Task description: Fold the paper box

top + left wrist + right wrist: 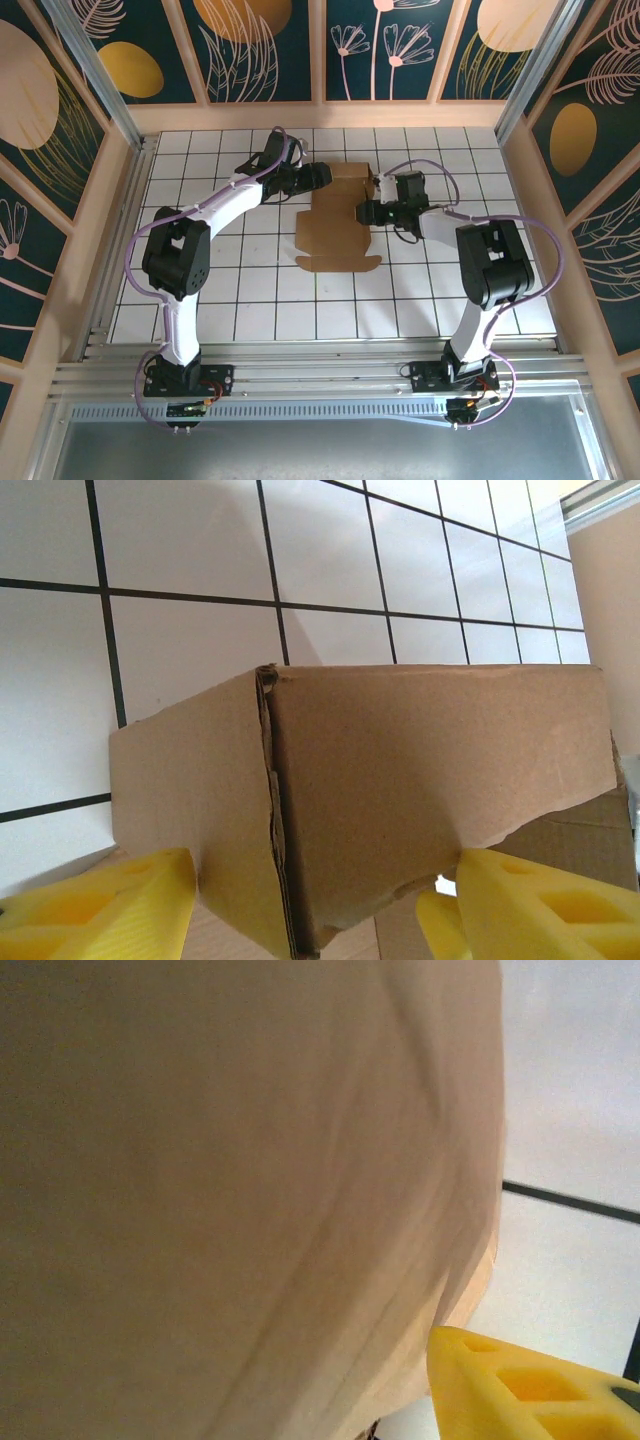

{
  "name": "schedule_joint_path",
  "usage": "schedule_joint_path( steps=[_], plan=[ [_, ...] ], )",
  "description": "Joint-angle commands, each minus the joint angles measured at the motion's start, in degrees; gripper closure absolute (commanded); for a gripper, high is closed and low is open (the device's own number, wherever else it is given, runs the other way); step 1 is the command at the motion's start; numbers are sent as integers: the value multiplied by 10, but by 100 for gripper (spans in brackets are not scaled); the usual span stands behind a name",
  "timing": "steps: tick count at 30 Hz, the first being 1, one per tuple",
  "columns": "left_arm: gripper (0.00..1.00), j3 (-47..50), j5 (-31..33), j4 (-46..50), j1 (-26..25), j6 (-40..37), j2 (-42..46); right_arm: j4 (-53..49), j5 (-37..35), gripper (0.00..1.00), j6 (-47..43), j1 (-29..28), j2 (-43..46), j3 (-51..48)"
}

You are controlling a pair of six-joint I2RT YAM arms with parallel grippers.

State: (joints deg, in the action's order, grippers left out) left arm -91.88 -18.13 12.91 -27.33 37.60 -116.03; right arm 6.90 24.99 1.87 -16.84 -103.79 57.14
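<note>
Paper box [338, 225] sits mid-table, a bit toward 12 o'clock, half-formed. Long axis runs 12 to 6 in the top view: raised walls at the 12 end, flat tabbed flap pointing to 6. Left claw [322, 177] at the box's 10 o'clock corner, spread wide astride the folded corner, no clear pinch. Right claw [365, 212] against the 3 o'clock edge; part open. Risks: walls likely spring flat if unsupported; a side push may skid the sheet over the table [200, 300]; the ragged wall edge may tear.
</note>
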Motion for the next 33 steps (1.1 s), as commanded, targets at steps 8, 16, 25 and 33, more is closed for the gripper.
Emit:
schedule_joint_path(
  steps=[8,16,25,33],
  plan=[
    [31,-3,-2,18,-2,-1,-10,-106,-94,51,-67,-8,-32,42],
    [31,-3,-5,15,-2,2,-10,-161,-175,64,-96,-34,-60,67],
    [30,-2,-3,16,-2,-11,-5,-91,-130,59,-67,-37,-15,14],
    [13,-20,84,39,-1,-38,43,-31,-81,47,-18,2,66,-23]
  ],
)
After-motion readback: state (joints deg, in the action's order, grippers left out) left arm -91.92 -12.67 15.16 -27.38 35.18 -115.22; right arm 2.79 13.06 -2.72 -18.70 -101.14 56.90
